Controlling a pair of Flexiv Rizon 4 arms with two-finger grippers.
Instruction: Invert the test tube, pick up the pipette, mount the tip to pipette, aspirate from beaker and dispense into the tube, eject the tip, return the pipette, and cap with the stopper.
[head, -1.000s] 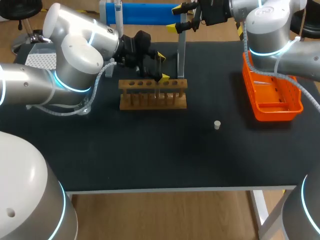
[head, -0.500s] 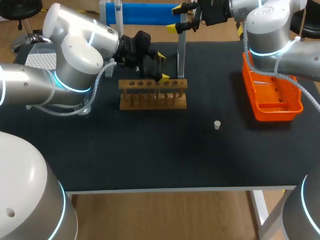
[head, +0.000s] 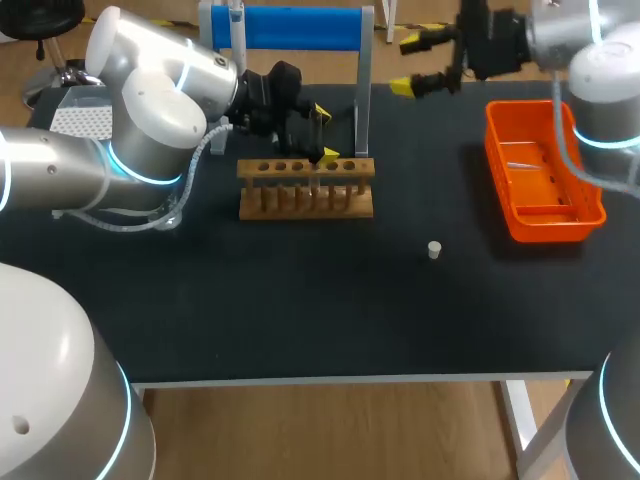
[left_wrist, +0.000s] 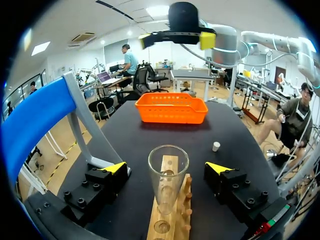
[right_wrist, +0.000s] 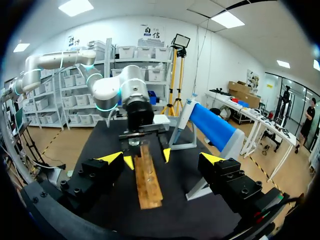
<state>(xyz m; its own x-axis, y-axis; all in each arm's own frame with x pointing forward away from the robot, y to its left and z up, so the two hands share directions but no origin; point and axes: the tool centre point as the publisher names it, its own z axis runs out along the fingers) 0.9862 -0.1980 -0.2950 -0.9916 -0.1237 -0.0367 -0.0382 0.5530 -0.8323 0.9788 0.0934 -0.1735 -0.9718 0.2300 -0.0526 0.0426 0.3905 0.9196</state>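
Left gripper (head: 324, 133): fingers spread either side of the test tube (left_wrist: 168, 180), neither touching it.
Test tube: upright, mouth up, in the wooden rack (head: 305, 188) toward the tabletop's far edge.
Right gripper (head: 406, 65): spread wide, empty, above the far edge between the blue stand (head: 290, 27) and the orange tray (head: 556, 230).
Stopper (head: 434, 249): alone, right of the tabletop's middle (well apart from the rack).
Orange tray: at the far right corner.

Clear glass test tube (left_wrist: 168, 176), wooden rack (head: 305, 201), matt table (head: 300, 310).

Right gripper (head: 405, 65) away from the stand (head: 363, 60), nearer the orange basket (head: 553, 228).
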